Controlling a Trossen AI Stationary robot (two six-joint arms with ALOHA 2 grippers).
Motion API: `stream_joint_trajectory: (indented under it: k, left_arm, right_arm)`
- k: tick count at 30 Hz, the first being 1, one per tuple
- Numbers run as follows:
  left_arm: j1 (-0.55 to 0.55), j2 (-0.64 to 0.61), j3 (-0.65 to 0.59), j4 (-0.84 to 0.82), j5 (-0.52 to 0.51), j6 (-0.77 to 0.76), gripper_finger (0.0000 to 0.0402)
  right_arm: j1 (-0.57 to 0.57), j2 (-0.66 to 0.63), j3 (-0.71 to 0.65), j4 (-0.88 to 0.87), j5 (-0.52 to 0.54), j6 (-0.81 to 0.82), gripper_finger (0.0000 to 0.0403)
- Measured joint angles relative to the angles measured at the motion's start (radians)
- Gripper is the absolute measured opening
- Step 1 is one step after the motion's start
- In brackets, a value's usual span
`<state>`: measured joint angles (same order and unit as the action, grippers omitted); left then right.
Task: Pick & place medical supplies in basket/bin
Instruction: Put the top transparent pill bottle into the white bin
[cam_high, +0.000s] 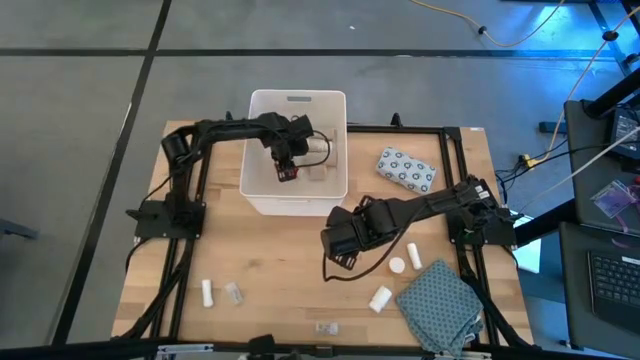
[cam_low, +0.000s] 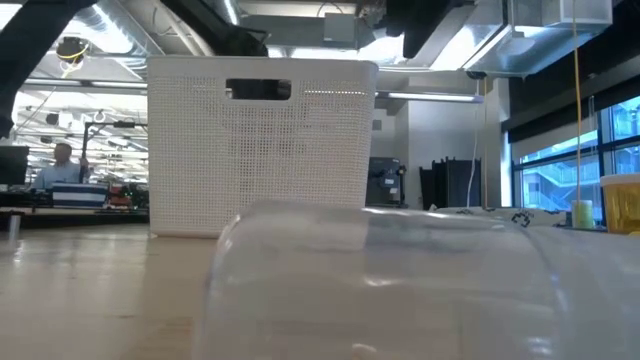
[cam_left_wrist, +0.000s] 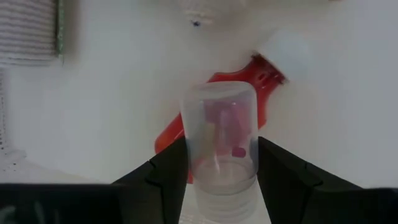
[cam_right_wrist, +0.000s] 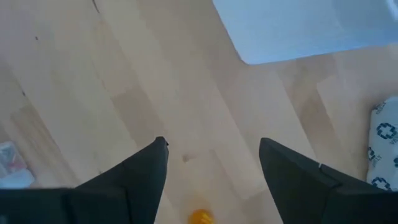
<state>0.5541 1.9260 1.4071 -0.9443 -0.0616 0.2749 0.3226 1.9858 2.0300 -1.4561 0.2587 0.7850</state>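
The white bin (cam_high: 262, 150) stands at the table's far middle; in the low view the bin (cam_low: 260, 150) shows its handle slot. My left gripper (cam_high: 287, 168) reaches into it from above, shut on a clear vial (cam_left_wrist: 217, 134). A red bottle (cam_left_wrist: 214, 87) with a white cap lies on the bin floor beneath. My right gripper (cam_high: 340, 250) hovers open over bare wood (cam_right_wrist: 214, 146) near the bin's near right corner. White bottles (cam_high: 412, 255) (cam_high: 380, 298) (cam_high: 207, 292), clear vials (cam_high: 233, 293) (cam_high: 326, 327) and the dotted soft pack (cam_high: 405, 168) lie on the table. My left gripper (cam_left_wrist: 217, 146) pinches the clear vial between its two fingers (cam_left_wrist: 168, 165), on the vial's ribbed end (cam_left_wrist: 217, 186). The fingers come from above, pointing down into the bin. The vial sticks out past the fingertips, along them, above the red bottle and the bin floor.
A grey-teal patterned cloth (cam_high: 440, 305) lies at the table's near right corner. Another clear vial (cam_low: 380, 280) lies close before the low camera. A small orange item (cam_right_wrist: 200, 216) sits on the wood under my right gripper. A person shows in the room far behind.
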Motion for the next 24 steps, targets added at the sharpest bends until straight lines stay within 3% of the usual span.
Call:
stream_joint_trajectory:
  k: [6, 10, 14, 20, 24]
  left_arm:
    - [-0.002, 0.004, 0.0, 0.0, -0.05, 0.001, 0.0166]
    - [-0.002, 0.003, 0.0, -0.002, -0.05, -0.003, 0.0166]
    - [-0.003, 0.003, 0.0, -0.002, -0.049, -0.039, 0.0169]
    - [-0.002, 0.003, 0.0, -0.002, -0.049, -0.043, 0.0217]
    - [-0.002, -0.01, 0.0, -0.013, -0.043, -0.055, 0.0249]
  right_arm:
    - [0.038, 0.0, 0.0, -0.124, -0.157, 0.06, 0.0253]
    - [0.073, 0.0, 0.0, -0.114, -0.186, 0.065, 0.0253]
    - [0.083, 0.0, 0.0, -0.114, -0.225, 0.255, 0.0253]
    - [0.103, -0.011, -0.021, -0.113, -0.257, 0.338, 0.0253]
    - [0.118, -0.077, -0.131, -0.112, -0.279, 0.403, 0.0253]
